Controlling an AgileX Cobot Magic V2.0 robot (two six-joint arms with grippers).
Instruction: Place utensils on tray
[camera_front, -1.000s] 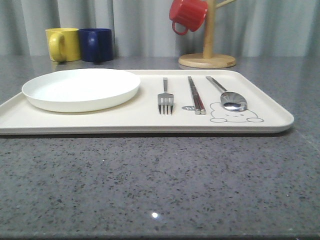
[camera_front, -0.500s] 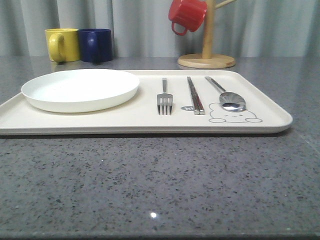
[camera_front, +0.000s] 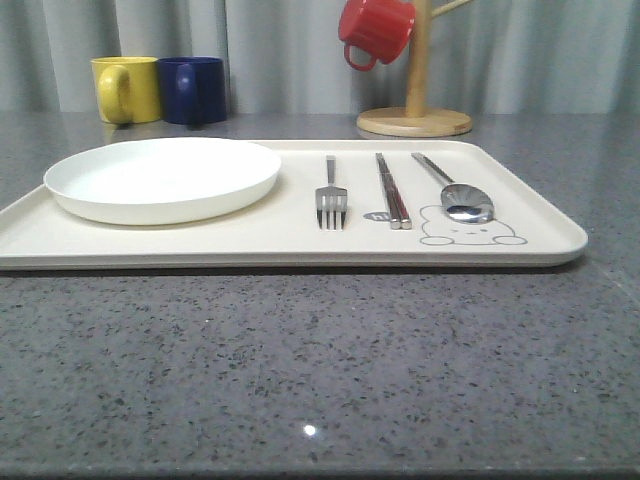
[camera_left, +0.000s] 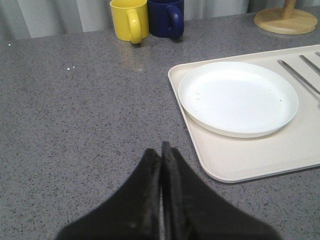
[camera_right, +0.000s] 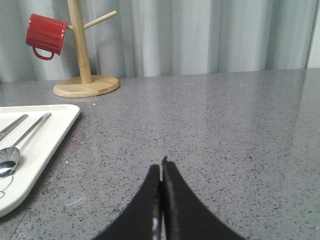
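Cream tray (camera_front: 250, 240) sits mid-frame in the front view on the grey desk (camera_front: 320, 370). All three utensils are already on its right half: fork (camera_front: 331, 195), chopsticks (camera_front: 392, 190), spoon (camera_front: 455, 190). They lie side by side, apart from each other, long axes running front to back, handles toward the far edge. The spoon bowl rests on the bear drawing (camera_front: 468, 228). White plate (camera_front: 163, 177) takes the left half.

Left claw (camera_left: 161, 165): fingers pressed together, nothing between them, over bare desk. In the left wrist view the tray corner and plate lie to the upper right of the tips.

Right claw (camera_right: 162, 172): also closed on nothing, over bare desk. In the right wrist view the tray edge with spoon and chopstick handles sits at the left of the frame, well apart from the tips.

Judgement: task looks done, with no utensil left on the desk in any view, though desk areas outside the frames can't be ruled out. If a nudge were needed, the right arm is nearer the cutlery; approach would come across the long axes from the spoon side.

Background: yellow mug (camera_front: 126, 88), blue mug (camera_front: 192, 90), red mug (camera_front: 375, 30) on the wooden stand (camera_front: 416, 118).
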